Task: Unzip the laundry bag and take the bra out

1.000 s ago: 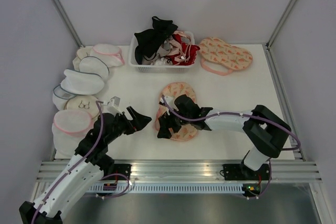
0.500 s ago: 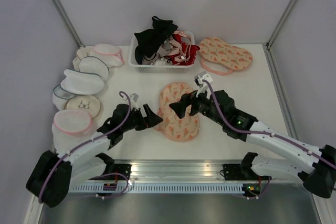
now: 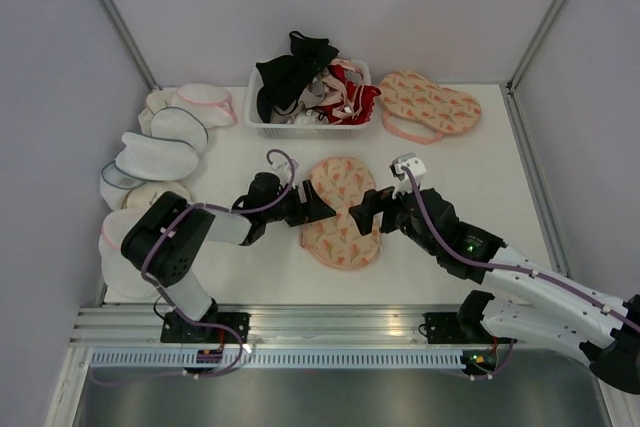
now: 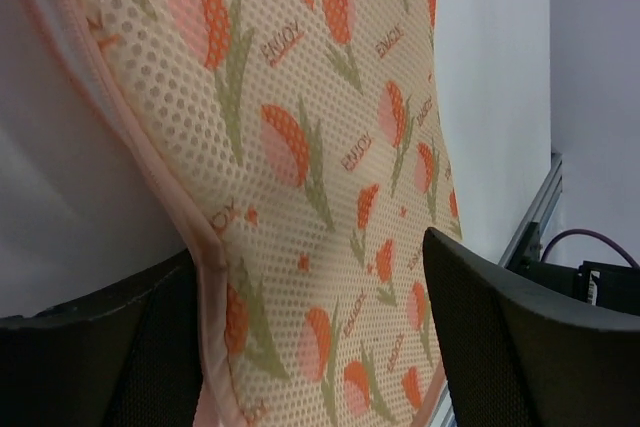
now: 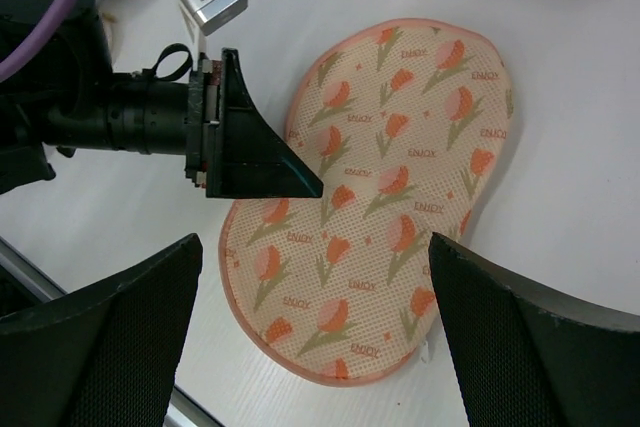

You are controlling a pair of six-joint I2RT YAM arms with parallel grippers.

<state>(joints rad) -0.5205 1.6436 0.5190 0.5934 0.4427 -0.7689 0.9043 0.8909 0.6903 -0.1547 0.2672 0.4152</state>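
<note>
**Laundry bag and grippers at the start of unzipping.** The peach mesh, two-lobed laundry bag [image 3: 340, 235], printed with orange-and-green motifs and edged in pink trim, lies flat on the white bench [image 3: 480, 187]. It sits about midway between the left and right edges. The white plastic basket of garments [image 3: 300, 129] is on its far side and the near edge on its other side.

The bag's long axis runs far to near. One lobe points to the far edge, and the other points to the near edge, leaning slightly right. The printed face is up. The black soft-cup bra is not visible and is judged to be inside the bag.

The left gripper [image 3: 322, 213] is low at the bag's left margin, at the waist between the lobes. Its fingers are spread wide, with the pink trim just inside one finger and nothing clamped. The right gripper [image 3: 358, 213] hangs above the right margin opposite, its fingers also wide apart and empty.

The step in hand is judged to be securing the bag and finding the zip. The pull cannot be made out in any view.

To do the step well:
- One gripper should pin the fabric beside the zip's closed end.
- The other should pinch the pull alone, not the trim.
- The pull should be drawn along the curved edge, low and parallel to the bench, since an upward tug would likely lift so light a pouch.

A second pouch of like print [image 3: 430, 102] lies toward the far right corner, and white mesh round pouches [image 3: 155, 157] line the left edge. Neither is the target.
</note>
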